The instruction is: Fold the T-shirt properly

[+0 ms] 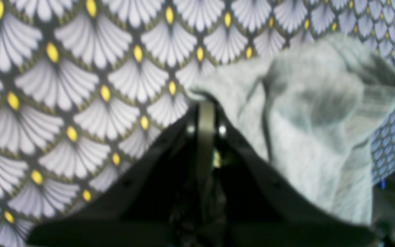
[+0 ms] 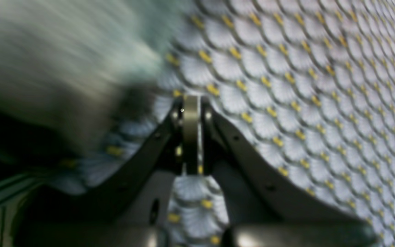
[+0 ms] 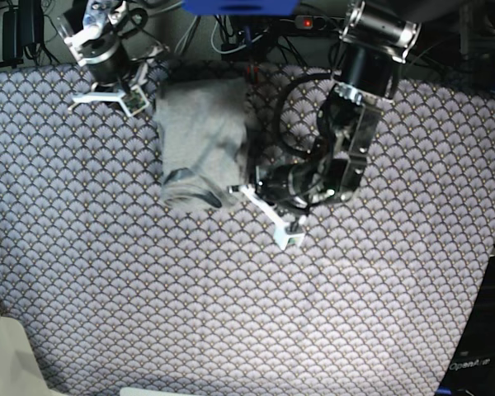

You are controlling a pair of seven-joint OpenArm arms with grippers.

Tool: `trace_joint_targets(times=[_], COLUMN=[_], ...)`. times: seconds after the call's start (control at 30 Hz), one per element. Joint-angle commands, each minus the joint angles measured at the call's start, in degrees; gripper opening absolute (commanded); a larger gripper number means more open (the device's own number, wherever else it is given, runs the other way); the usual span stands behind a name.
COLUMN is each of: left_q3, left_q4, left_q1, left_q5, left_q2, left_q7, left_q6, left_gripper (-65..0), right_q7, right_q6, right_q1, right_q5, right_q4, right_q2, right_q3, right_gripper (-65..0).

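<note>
The T-shirt [image 3: 202,136] lies on the scallop-patterned cloth [image 3: 231,313] toward the twelve o'clock edge of the base view, a little to the eleven o'clock side of centre, bunched into a narrow, roughly upright oblong with its darker neck edge curling at the six o'clock end. The left gripper [image 3: 241,191] sits at the shirt's five o'clock corner, its jaws clenched together; in the left wrist view the grey knit [image 1: 307,113] spreads from beneath the fingertips [image 1: 206,103] toward one o'clock and is not held. The right gripper [image 3: 153,59] is at the shirt's eleven o'clock corner, close to the far edge of the cloth; its wrist view shows the two fingers [image 2: 191,113] pressed flat against each other with only the patterned cloth [image 2: 303,85] beyond them, while the grey fabric [image 2: 63,51] is a smeared mass off at ten o'clock, apart from the tips.
</note>
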Motion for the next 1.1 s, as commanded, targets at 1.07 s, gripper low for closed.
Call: trace_joint_targets(times=[1.07], left_q3=[-23.9], left_q4=[37.0], left_q1=[21.1], left_q5=[-4.9], left_q2=[-22.6], left_q7=[14.7], left_q6=[-0.7], left_gripper=[-65.0], right_q7=[6.1], right_q6=[-0.2], right_q1=[-6.4], right_q5=[2.0], right_q4=[2.7], right_q2=[-0.4], right_q3=[25.2], right_gripper=[-65.0])
